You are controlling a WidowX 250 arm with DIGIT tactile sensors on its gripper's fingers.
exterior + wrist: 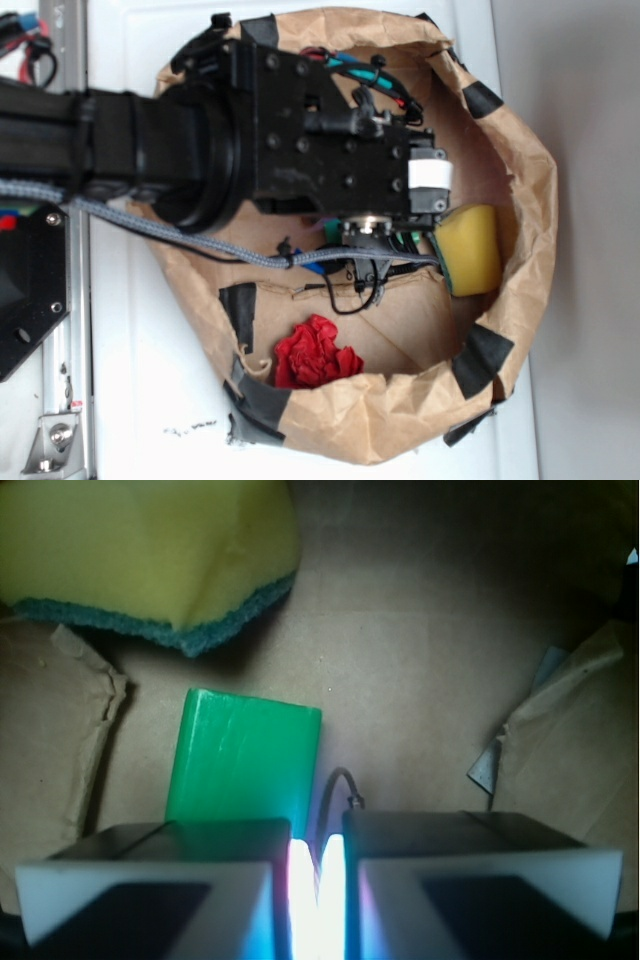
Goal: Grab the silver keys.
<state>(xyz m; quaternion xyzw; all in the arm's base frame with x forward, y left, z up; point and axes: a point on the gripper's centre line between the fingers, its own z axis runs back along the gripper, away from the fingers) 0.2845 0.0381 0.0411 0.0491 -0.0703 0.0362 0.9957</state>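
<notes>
In the wrist view my gripper [318, 900] is shut, its two white pads [300, 905] nearly touching. A thin dark wire loop [340, 785] runs out from between them; it looks like the ring of the silver keys, whose blades are hidden behind the jaws. A green rectangular block [245, 760] lies flat just ahead of the left finger. In the exterior view the gripper [440, 185] reaches down into a brown paper basin [520, 290], and the arm hides the keys.
A yellow sponge with a blue-green scrub side [150, 550] lies beyond the block and shows beside the gripper in the exterior view [470, 250]. A crumpled red cloth [315, 355] sits near the basin's lower wall. Black tape patches [485, 355] mark the rim.
</notes>
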